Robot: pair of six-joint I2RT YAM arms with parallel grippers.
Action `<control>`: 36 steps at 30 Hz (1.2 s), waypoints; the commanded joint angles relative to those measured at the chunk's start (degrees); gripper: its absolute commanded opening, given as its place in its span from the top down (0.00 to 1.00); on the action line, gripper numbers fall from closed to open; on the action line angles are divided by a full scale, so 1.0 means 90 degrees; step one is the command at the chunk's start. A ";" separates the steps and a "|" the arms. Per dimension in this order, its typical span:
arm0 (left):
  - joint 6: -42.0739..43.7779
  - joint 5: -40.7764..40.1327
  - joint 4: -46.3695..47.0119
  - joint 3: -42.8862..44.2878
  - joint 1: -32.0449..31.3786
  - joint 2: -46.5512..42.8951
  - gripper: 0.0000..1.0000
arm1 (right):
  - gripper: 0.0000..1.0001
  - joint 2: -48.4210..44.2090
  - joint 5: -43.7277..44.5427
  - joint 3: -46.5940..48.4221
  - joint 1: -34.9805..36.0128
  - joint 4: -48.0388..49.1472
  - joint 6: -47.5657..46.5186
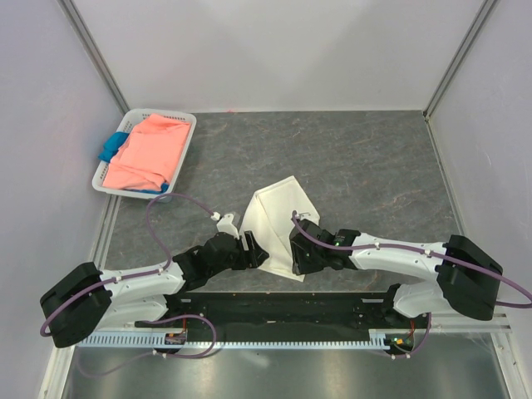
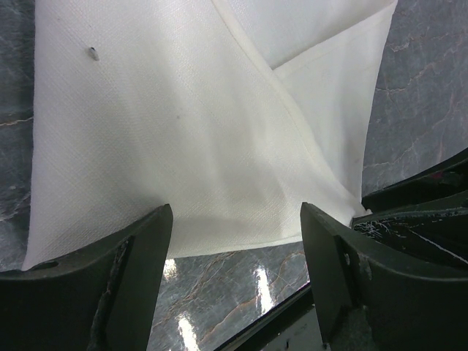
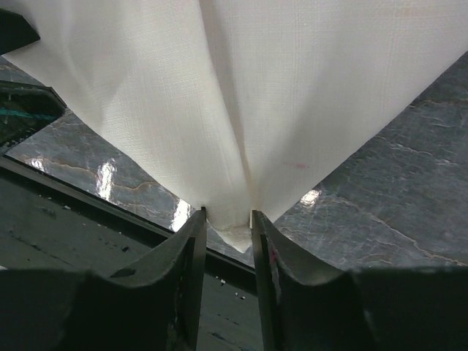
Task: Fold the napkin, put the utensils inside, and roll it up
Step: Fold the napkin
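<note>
Napkin (image 1: pixel 278 220) lying on a dark marbled table (image 1: pixel 374 166), in its near middle, just ahead of the two arms. It is folded into an uneven pointed shape. Its long axis runs from far to near, leaning slightly right. The narrow point faces the near edge and the broader end faces away.

The cloth is plain off-white with a fine woven texture. The left wrist view shows the napkin (image 2: pixel 183 131) with a hemmed flap folded diagonally over the layer below, and a small dark speck near its upper left. The right wrist view shows the napkin (image 3: pixel 256 110) gathered into soft creases that run down toward its near corner.

Left claw (image 1: pixel 253 249) sits at the napkin's near left edge. Its jaws stand wide apart, astride that edge, and hold nothing; in its own view the left claw (image 2: pixel 235 212) has cloth lying in the gap between its fingers.

Right claw (image 1: pixel 297 264) sits at the near point. Seen from its wrist, the right claw (image 3: pixel 228 227) has its jaws drawn narrow, with the corner tip lying between them, not yet pinched.

At the far left stands a white basket (image 1: pixel 184 133) holding a pink cloth (image 1: pixel 150 154) and a blue cloth (image 1: pixel 110 150), well apart from the napkin.
</note>
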 commanded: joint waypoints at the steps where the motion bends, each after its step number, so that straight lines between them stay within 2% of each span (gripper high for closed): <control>1: 0.0002 -0.0275 -0.0358 -0.0051 -0.0033 0.0001 0.21 | 0.65 0.0117 -0.0162 -0.0026 0.0044 0.0033 0.0092; 5: 0.0022 -0.0285 -0.0378 -0.0051 -0.0023 0.0001 0.21 | 0.78 0.0030 -0.0124 0.0003 0.0044 -0.0006 0.0023; 8: 0.0022 -0.0275 -0.0397 -0.0071 -0.0023 0.0001 0.20 | 0.83 -0.0088 0.0032 0.0169 0.0054 -0.0249 -0.0133; 19: 0.0042 -0.0236 -0.0407 -0.0100 -0.0033 -0.0019 0.20 | 0.83 -0.0049 0.0102 0.0394 0.0151 -0.0875 -0.0563; 25: 0.0168 -0.0080 -0.0368 0.0016 -0.0033 0.0049 0.18 | 0.77 0.0147 0.0130 0.0345 0.0239 -0.1060 -0.0602; 31: 0.0422 0.0242 -0.0368 0.0514 -0.0033 -0.0009 0.16 | 0.57 -0.0312 0.0375 0.0706 0.0259 -0.1431 -0.0651; 34: 0.0627 0.0340 -0.0553 0.0992 -0.0033 -0.0087 0.15 | 0.51 -0.0546 0.0423 0.0960 0.0259 -0.1510 -0.0631; 36: 0.0774 0.0205 -0.0922 0.1362 -0.0023 -0.0184 0.15 | 0.50 -0.0653 0.0482 0.1057 0.0259 -0.1500 -0.0573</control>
